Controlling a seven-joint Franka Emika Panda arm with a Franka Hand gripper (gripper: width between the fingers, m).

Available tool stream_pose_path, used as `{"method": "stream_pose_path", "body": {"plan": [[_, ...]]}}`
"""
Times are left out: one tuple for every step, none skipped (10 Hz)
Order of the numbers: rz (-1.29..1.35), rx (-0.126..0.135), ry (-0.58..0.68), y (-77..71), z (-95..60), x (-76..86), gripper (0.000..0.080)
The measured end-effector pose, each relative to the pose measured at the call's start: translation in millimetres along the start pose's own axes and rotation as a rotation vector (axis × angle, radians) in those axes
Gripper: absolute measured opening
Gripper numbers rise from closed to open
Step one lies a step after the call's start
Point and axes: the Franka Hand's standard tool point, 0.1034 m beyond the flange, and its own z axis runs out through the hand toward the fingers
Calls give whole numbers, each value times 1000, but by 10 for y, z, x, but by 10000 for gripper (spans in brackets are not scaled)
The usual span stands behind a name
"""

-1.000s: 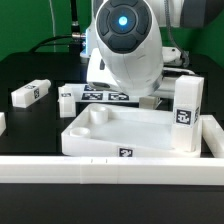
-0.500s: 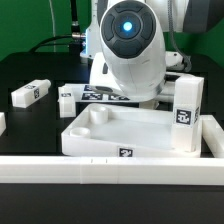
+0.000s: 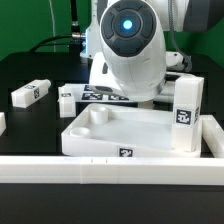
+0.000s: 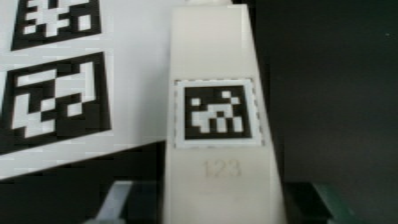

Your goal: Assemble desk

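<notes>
The white rimmed tabletop point(image 3: 100, 148) lies at the front with its round corner sockets facing up. One leg block point(image 3: 187, 112) stands upright in its corner on the exterior view's right. Two more leg blocks lie on the black table, one at the left point(image 3: 31, 93) and one point(image 3: 67, 98) beside the marker board. In the wrist view a fourth leg block point(image 4: 217, 100) with a small tag lies lengthwise between my fingers. My gripper point(image 4: 221, 205) has closed on it. In the exterior view the arm's body hides the gripper.
The marker board point(image 3: 105, 96) lies behind the tabletop, under the arm, and also shows in the wrist view point(image 4: 54, 90) beside the leg. A long white border bar point(image 3: 110, 170) runs along the front, and another point(image 3: 212, 135) runs along the right.
The arm has shifted slightly toward the exterior view's right and a little lower. The parts on the table have not moved.
</notes>
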Motion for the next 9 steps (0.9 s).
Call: {"method": "stream_pose_path", "body": {"plan": [[0, 8, 1, 21, -78, -12, 288], [-8, 12, -5, 41, -183, -60, 288], [-25, 7, -17, 72, -354, -152, 288], [-42, 7, -19, 90, -533, -210, 288], [-62, 0, -22, 121, -680, -248, 291], [-76, 0, -13, 136, -809, -279, 291], [-74, 1, 34, 117, -779, -202, 291], [-73, 0, 28, 123, -755, -213, 291], [-73, 1, 40, 122, -765, -190, 291]]}}
